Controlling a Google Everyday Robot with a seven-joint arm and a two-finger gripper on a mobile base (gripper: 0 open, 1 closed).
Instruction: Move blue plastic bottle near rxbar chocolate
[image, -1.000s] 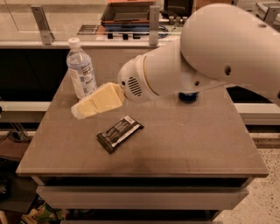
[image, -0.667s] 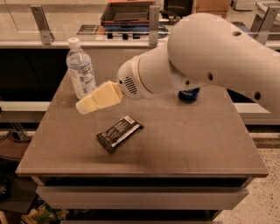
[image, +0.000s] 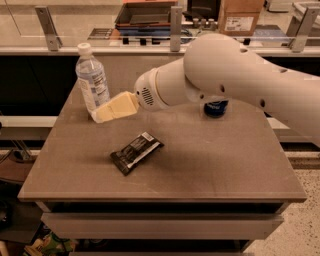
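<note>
Camera view: gripper (image: 101, 114) low at the upright blue plastic bottle (image: 92, 80)'s base, bottle just beyond its tip; openness cannot be told.

Upright bottle (image: 92, 82) beside gripper (image: 101, 114), rxbar (image: 136, 152) lying flat

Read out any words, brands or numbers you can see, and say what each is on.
No text is readable.
bottle label: print too blurred.
bar wrapper: pale lettering, too blurred.
can: mostly hidden behind the arm, nothing readable.
box label at the back: too small.
gripper, beside the bottle's base: no markings seen.
</note>
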